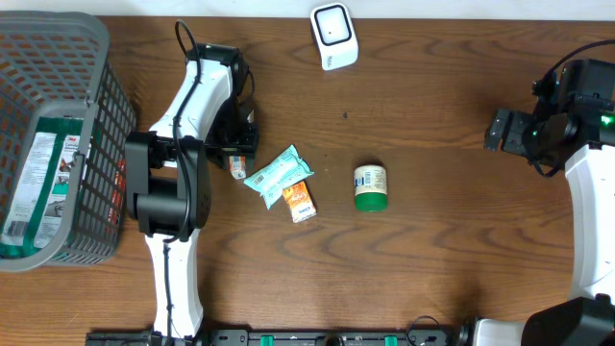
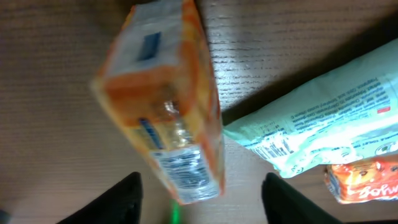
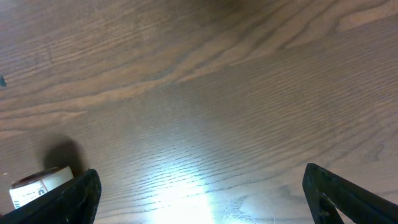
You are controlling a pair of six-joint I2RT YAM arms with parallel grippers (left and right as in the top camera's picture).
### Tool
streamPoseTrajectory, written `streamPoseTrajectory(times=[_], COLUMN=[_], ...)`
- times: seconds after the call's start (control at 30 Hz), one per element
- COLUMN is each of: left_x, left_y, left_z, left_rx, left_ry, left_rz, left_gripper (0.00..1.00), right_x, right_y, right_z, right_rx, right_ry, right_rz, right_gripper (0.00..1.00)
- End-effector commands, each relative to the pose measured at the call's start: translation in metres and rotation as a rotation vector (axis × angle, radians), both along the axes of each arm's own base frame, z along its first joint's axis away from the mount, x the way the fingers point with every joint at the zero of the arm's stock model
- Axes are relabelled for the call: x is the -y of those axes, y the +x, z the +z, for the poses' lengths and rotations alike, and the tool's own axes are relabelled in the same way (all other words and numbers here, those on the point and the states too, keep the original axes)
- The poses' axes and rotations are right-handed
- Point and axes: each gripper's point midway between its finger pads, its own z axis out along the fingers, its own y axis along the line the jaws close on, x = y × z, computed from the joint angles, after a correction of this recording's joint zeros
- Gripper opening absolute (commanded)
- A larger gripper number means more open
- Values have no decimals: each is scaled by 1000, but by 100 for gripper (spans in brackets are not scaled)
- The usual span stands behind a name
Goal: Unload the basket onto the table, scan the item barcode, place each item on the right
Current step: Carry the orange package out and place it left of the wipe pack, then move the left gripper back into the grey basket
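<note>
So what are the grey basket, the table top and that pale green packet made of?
The grey basket looks like moulded plastic, matte, with an open grid wall. The table top looks like wood or wood-look laminate, with grain lines and a soft sheen. The pale green packet seems to be thin plastic film, crinkled and glossy.

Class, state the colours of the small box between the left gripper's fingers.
The box is orange and white, clearest in the left wrist view.

You won't make out a single word here: the print on the orange-and-white cardboard box point(image 2: 165, 106), the pale green foil packet point(image 2: 323, 118) and the white-labelled, green-capped round jar point(image 1: 370, 185) is too blurred or small.
</note>
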Motion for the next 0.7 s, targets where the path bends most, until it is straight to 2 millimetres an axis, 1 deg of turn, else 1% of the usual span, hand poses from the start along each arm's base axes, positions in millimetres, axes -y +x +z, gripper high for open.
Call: streamPoseTrajectory(times=[0.0, 0.07, 0.13, 0.2, 0.23, 0.27, 0.3, 0.33, 0.37, 0.43, 0.47, 0.5, 0.53, 0.57, 0.63, 0.67], left_x=[-3, -2, -2, -3, -3, -3, -6, -7, -11, -29, -39, -56, -72, -90, -118, -140], left_y=[1, 4, 10, 21, 30, 33, 39, 42, 47, 53, 54, 54, 52, 49, 40, 33], left_z=[0, 4, 15, 39, 63, 72, 95, 108, 130, 182, 199, 225, 246, 266, 295, 312], left_rx=[4, 18, 46, 110, 173, 197, 264, 302, 370, 539, 594, 682, 752, 818, 913, 966], left_ry=[11, 10, 6, 17, 15, 14, 23, 28, 41, 92, 121, 164, 194, 221, 240, 260], left_rz=[-7, -7, -5, -6, -7, -8, -7, -8, -7, 16, 43, 99, 151, 212, 323, 390], left_gripper=[67, 70, 71, 71, 71, 71, 71, 71, 71, 72, 72, 72, 72, 72, 72, 74], right_x=[2, 2, 2, 2, 2, 2, 2, 2, 2, 2, 2, 2, 2, 2, 2, 2], right_y=[1, 1, 1, 1, 1, 1, 1, 1, 1, 1, 1, 1, 1, 1, 1, 1], right_z=[2, 2, 2, 2, 2, 2, 2, 2, 2, 2, 2, 2, 2, 2, 2, 2], right_rx=[2, 1, 1, 1, 2, 2, 1, 1, 1, 1, 2, 2, 1, 2, 2, 2], right_ry=[-13, -13, -13, -13, -13, -13, -13, -13, -13, -13, -13, -13, -13, -13, -13, -13], right_rz=[4, 4, 4, 4, 4, 4, 4, 4, 4, 4, 4, 4, 4, 4, 4, 4], right_gripper=[99, 99, 99, 99, 99, 99, 99, 99, 99, 99, 99, 99, 99, 99, 99, 99])
